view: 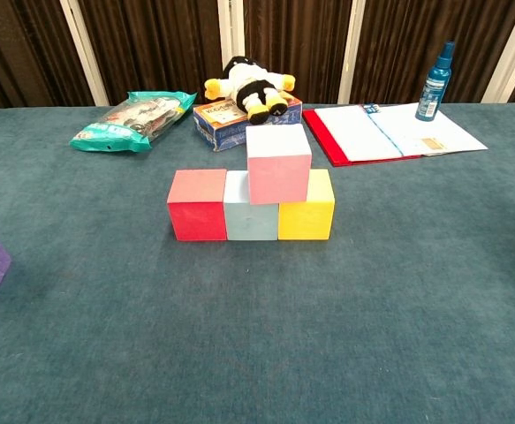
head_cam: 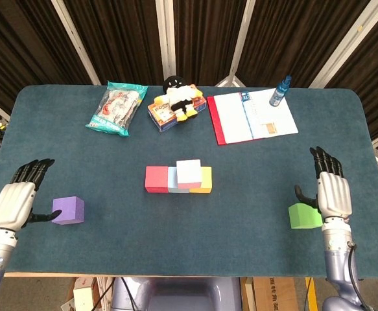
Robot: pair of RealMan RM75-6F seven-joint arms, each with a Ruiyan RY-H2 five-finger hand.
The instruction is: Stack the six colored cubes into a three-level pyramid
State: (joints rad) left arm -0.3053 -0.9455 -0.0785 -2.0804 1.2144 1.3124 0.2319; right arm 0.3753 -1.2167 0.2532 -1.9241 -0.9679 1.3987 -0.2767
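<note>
On the blue worktop (head_cam: 253,188) four cubes are already put together. The red cube (head_cam: 156,179), the light blue cube (head_cam: 173,181) and the yellow cube (head_cam: 205,181) sit in a row, touching side by side. The pink cube (head_cam: 189,173) sits on top, over the line where the light blue and yellow ones meet. So the bottom row is done and the second row has one cube and needs one more, I think over the red and light blue ones.

Two cubes are not used yet. The purple cube (head_cam: 68,210) lies far out at 9 o'clock from the stack. The green cube (head_cam: 305,216) lies far out at 3 o'clock from the stack, a bit nearer the robot.

The left hand (head_cam: 11,205) is open and holds nothing. The purple cube is just beside it, at 3 o'clock from the hand, and the thumb points at it but is well above it.

The right hand (head_cam: 331,194) is open too and holds nothing. The green cube is just beside it, at about 8 o'clock from the hand, near the thumb.

Each hand is close to its own cube. The cubes look the same on all sides, so there is no long side to line up with. The chest view shows no hands, only a corner of the purple cube at the left edge.
</note>
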